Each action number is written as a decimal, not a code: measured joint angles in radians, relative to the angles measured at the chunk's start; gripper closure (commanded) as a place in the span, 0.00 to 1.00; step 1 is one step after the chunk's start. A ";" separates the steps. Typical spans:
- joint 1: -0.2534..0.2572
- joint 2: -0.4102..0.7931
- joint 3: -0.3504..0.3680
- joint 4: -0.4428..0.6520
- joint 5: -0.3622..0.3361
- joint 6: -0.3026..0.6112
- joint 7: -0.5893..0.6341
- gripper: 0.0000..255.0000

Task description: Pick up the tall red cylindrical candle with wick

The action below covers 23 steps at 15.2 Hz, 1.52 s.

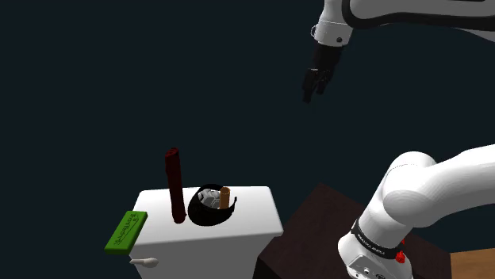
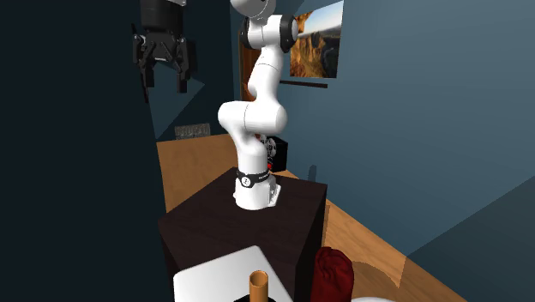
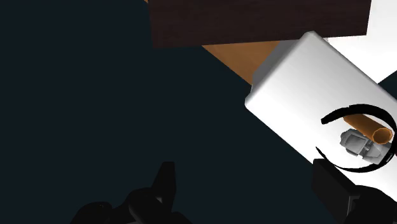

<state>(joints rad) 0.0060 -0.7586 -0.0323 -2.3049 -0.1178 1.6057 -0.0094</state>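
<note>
Your tool [image 1: 313, 91] was released, its fingers apart and holding nothing. It hung high above the white desk [image 1: 246, 226], well apart from it. The tall dark red candle [image 1: 174, 186] stood upright on the desk, toward the shoulder view's left, just beside a black bowl [image 1: 198, 214] that held a brown tube [image 1: 224, 197]. A flat green item [image 1: 127, 231] lay at the desk's edge on that same side.

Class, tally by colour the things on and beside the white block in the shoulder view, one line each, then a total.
Dark red: 1, the candle
Black: 1, the curved holder
Brown: 1, the tube
Grey: 1, the small lump
Green: 1, the flat slab
White: 1, the small lever
Total: 6
</note>
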 measured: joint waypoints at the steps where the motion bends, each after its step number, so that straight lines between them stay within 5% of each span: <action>1: 0.000 0.000 0.000 0.000 0.000 0.000 0.000 0.00; 13: 0.070 0.177 0.188 0.023 0.124 0.173 0.236 0.00; 23: 0.105 0.426 0.351 0.154 0.147 0.323 0.446 0.00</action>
<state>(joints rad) 0.1113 -0.3322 0.3192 -2.1508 0.0290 1.9289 0.4367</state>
